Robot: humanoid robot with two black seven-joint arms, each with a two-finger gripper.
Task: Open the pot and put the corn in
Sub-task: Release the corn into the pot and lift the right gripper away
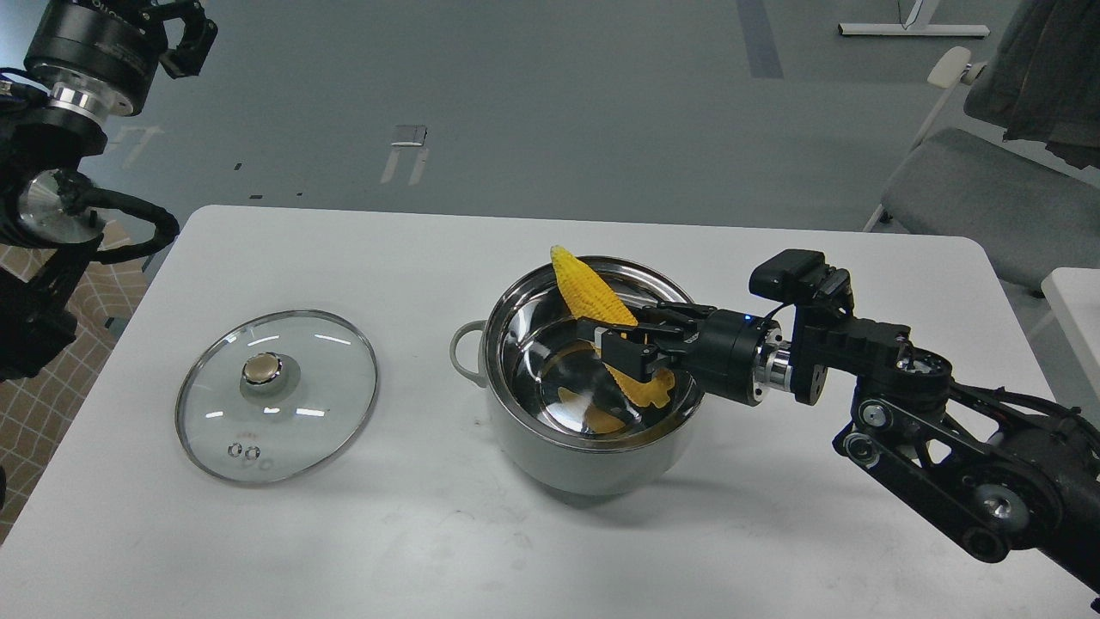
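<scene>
Pinching the corn (591, 297) near its middle, the right gripper (620, 342) holds it tilted over the open pot (550, 447), tip past the far rim, apparently for lowering inside; the lid (277, 394) lies aside on the table (430, 533); the left gripper (185, 39) hangs raised, its state unreadable.

Glass lid (277, 395) flat on white counter (430, 533), knob up.
Grey floor beyond the counter's far edge; grey chair (980, 202) off the counter's far right corner, dark cloth (1053, 77) draped over it.
</scene>
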